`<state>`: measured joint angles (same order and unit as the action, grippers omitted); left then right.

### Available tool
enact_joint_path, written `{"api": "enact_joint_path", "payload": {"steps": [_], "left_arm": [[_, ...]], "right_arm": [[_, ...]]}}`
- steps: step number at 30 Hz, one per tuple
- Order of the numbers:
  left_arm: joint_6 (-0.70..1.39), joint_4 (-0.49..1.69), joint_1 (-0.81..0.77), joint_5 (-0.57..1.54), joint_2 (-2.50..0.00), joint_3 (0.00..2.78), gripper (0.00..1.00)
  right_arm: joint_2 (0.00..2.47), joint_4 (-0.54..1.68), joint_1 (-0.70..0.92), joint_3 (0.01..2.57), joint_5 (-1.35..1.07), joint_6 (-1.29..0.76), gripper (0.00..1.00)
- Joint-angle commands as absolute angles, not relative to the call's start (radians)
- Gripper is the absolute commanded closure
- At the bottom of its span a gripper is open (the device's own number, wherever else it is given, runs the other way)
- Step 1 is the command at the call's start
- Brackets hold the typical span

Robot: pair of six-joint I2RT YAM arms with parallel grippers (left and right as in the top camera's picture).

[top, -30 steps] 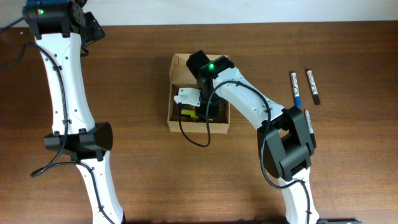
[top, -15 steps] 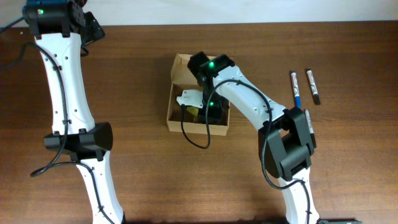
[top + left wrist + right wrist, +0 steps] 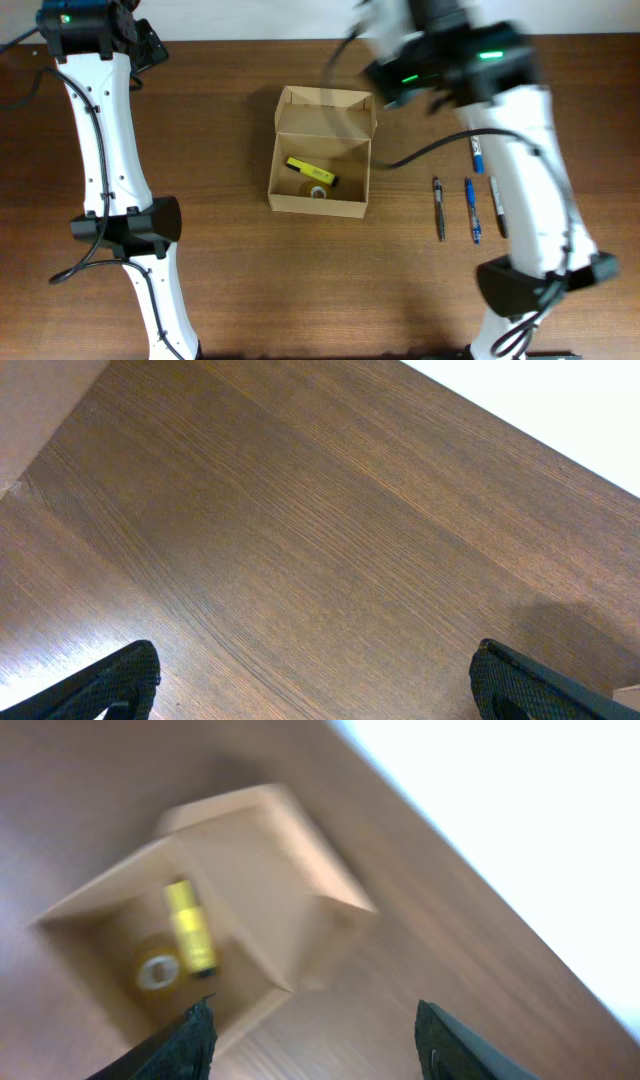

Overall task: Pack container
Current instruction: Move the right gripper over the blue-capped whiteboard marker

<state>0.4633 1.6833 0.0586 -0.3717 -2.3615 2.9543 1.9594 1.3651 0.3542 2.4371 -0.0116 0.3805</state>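
The container [image 3: 320,108] is a tan cardboard box at the table's middle, its flap lid standing open at the back. Inside lie a yellow highlighter [image 3: 312,172] and a small roll of tape [image 3: 318,192]. The right wrist view, blurred by motion, looks down on the container [image 3: 300,920] with the highlighter [image 3: 190,925] and the roll [image 3: 158,972] in it. My right gripper [image 3: 315,1016] hangs open and empty high above the box's back right corner. My left gripper [image 3: 312,656] is wide open over bare wood at the far left.
Three pens [image 3: 470,210] lie side by side on the table right of the box, and a blue pen [image 3: 478,155] lies just behind them. The raised right arm [image 3: 450,65] blurs across the back right. The left arm [image 3: 105,150] stands along the left side.
My right gripper opened, rose out of the box and swung up to the right, leaving the yellow highlighter inside. The left arm has not moved.
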Motion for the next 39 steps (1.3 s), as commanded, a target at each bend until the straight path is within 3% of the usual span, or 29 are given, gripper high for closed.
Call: {"api": "enact_joint_path", "payload": {"steps": [1,6,11,21,25,39], "left_arm": [[0.454,1.684,0.061,-0.382,-2.328,2.95,0.0],[0.454,1.684,0.061,-0.382,-2.328,2.95,0.0],[0.454,1.684,0.061,-0.382,-2.328,2.95,0.0],[0.454,1.684,0.061,-0.382,-2.328,2.95,0.0],[0.454,1.684,0.061,-0.382,-2.328,2.95,0.0],[0.454,1.684,0.061,-0.382,-2.328,2.95,0.0]], "right_arm": [[1.988,1.381,0.149,2.429,0.02,0.168,0.36],[2.044,1.4,-0.045,2.362,-0.038,0.12,0.4],[2.106,1.384,-0.125,2.242,-0.061,0.114,0.44],[2.209,1.181,-0.131,1.962,-0.097,0.155,0.38],[2.274,1.147,-0.14,1.943,-0.094,0.175,0.45],[2.37,1.103,-0.14,1.942,-0.067,0.175,0.48]]}}
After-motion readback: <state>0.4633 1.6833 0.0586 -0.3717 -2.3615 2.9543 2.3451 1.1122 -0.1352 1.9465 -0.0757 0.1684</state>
